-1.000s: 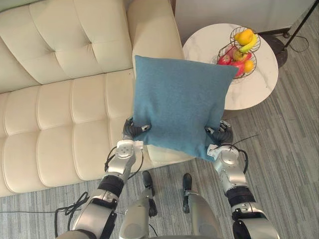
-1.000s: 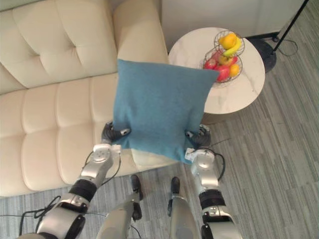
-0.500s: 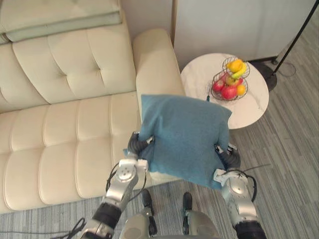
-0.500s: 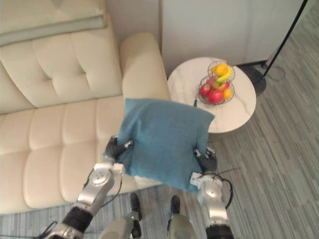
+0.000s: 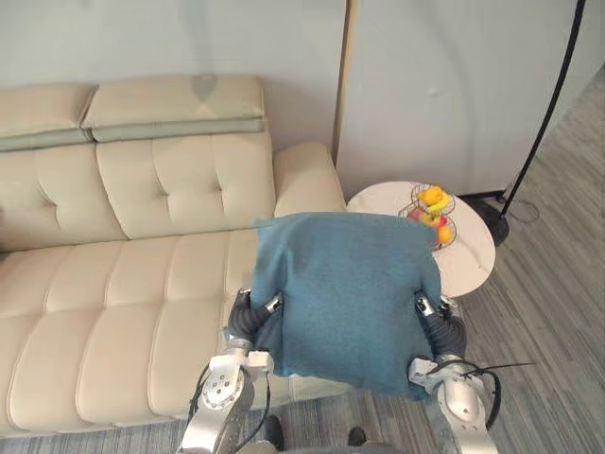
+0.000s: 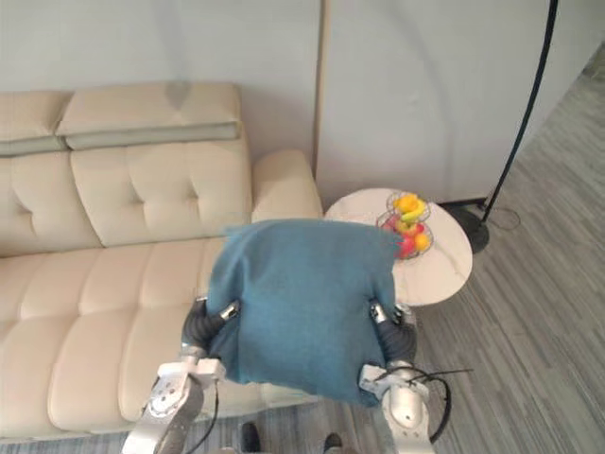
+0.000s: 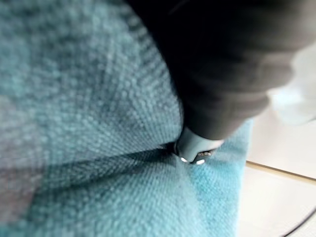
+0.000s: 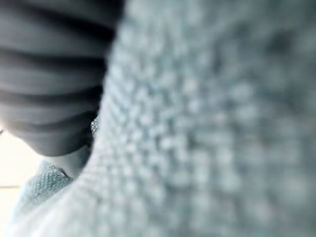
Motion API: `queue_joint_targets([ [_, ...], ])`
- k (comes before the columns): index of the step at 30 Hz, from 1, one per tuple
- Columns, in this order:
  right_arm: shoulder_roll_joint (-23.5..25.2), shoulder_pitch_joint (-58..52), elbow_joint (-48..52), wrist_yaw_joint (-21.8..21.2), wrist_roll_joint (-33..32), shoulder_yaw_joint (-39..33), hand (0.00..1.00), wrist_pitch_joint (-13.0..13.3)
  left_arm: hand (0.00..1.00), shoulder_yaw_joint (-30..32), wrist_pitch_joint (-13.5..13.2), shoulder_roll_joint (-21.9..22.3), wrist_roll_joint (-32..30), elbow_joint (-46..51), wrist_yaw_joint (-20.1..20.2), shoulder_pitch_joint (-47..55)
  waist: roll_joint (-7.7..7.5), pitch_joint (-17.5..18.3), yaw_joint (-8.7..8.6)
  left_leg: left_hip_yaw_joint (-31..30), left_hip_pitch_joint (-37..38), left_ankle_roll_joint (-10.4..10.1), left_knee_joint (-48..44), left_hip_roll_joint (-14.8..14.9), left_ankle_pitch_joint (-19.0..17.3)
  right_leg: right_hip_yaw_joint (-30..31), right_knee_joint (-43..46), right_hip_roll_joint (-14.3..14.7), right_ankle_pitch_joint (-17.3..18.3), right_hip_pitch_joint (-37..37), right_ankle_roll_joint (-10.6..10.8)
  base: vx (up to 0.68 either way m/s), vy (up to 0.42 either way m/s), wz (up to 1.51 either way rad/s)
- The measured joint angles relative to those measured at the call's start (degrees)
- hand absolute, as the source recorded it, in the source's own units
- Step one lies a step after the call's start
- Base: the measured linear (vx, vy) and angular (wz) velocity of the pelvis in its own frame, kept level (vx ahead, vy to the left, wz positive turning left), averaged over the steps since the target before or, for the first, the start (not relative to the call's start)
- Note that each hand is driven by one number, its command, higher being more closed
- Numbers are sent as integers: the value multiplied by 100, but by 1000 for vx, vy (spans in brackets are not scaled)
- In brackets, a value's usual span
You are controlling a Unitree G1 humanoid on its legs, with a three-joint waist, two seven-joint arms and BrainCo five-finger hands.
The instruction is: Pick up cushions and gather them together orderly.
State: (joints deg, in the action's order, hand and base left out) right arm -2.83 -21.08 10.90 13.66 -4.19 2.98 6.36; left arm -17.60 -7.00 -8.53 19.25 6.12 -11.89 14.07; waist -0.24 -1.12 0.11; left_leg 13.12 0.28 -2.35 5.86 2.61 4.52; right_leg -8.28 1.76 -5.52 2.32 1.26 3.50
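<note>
the blue cushion (image 5: pixel 350 298) hangs in the air in front of the robot, held by its two lower sides over the right end of the cream sofa (image 5: pixel 123 284). the left hand (image 5: pixel 248 320) pinches its edge: in the left wrist view the thumb (image 7: pixel 195 148) digs into the cloth and makes a crease, while the fingers are hidden behind. the right hand (image 5: pixel 442 326) grips the opposite edge the same way, thumb on the front face. both holds are tighter than a second ago. the whole view has swung upward since then, so the sofa's headrests, the wall and the black lamp pole (image 5: pixel 544 123) now show. the round side table (image 5: pixel 477 255) with its fruit basket (image 5: pixel 432 210) sits just past the cushion's upper right corner. the cushion's top edge now looks rounded and slumped rather than flat.
</note>
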Motion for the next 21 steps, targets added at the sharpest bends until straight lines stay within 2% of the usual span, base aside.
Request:
queue_joint_targets([
  [6,-30,-70,-68,1,199,62,100,1,100,-2,1,33,2,-1,0,188,-16,-15,8,-412,35,22,-21,-74,70,-370,126,-57,136,209,30,-22,6,34],
  [10,-187,214,-401,53,198,187,100,56,100,59,0,37,9,-5,-13,210,-15,-307,59,-913,-629,-23,-675,-112,-63,-949,655,-154,349,1,-12,-96,-6,76],
  [11,-236,372,-597,66,199,172,100,54,100,76,1,40,9,-10,-14,199,-2,-298,48,-872,-809,43,-757,-82,-183,-1086,705,-169,352,-108,-26,-124,4,87],
  [12,-291,606,-878,116,207,113,100,36,100,74,1,59,14,-107,-14,97,-7,-320,37,-468,-1038,159,-926,26,-465,-1396,647,-288,305,-145,-62,-73,42,85],
  [13,-308,707,-1019,140,222,77,100,24,100,74,2,92,25,-217,-14,29,-51,-327,39,-145,-1050,288,-1061,95,-567,-1529,594,-385,276,-151,-84,-72,93,95],
  [14,-350,944,-1321,200,327,31,100,-25,100,75,1,160,102,-477,-15,-119,-83,-359,46,581,-1144,592,-1602,339,-785,-1682,612,-554,252,-132,-67,-57,113,78],
  [15,-411,1090,-1493,229,434,23,100,-70,100,74,2,213,132,-704,-16,-161,-57,-340,31,1056,-1110,534,-2026,648,-848,-1813,598,-656,217,-78,-29,-32,160,69],
  [16,-450,1111,-1502,237,438,4,100,-74,100,73,2,257,142,-785,-17,-161,-26,-321,18,1210,-1107,476,-2216,824,-882,-1887,583,-688,196,-65,4,6,223,67],
  [17,-524,1120,-1540,252,462,-23,100,-74,100,49,2,331,188,-886,-17,-161,136,-232,-13,1354,-1043,324,-2406,1123,-935,-2029,545,-715,133,-45,105,34,251,63],
  [18,-589,1148,-1676,259,485,-53,100,-74,100,3,0,388,215,-975,-16,-182,278,-161,-33,1321,-935,-61,-2311,1280,-1007,-2135,496,-732,55,-8,229,45,323,65],
  [19,-580,1183,-1804,264,486,-90,100,-75,100,-34,-5,384,223,-1070,-14,-257,258,-168,-43,1298,-930,-292,-2210,1171,-980,-2174,479,-829,-10,9,307,17,356,53],
  [20,-537,1282,-2021,263,488,-102,100,-101,100,-46,-11,336,225,-1195,-14,-347,217,-167,-69,1240,-916,-184,-2040,902,-913,-2217,382,-1015,-230,17,316,-13,428,53],
  [21,-436,1337,-2149,263,504,-111,100,-113,100,-52,-9,234,224,-1284,-14,-408,111,-183,-78,1189,-929,-95,-1875,653,-888,-2234,296,-1176,-387,22,320,-36,349,47],
])
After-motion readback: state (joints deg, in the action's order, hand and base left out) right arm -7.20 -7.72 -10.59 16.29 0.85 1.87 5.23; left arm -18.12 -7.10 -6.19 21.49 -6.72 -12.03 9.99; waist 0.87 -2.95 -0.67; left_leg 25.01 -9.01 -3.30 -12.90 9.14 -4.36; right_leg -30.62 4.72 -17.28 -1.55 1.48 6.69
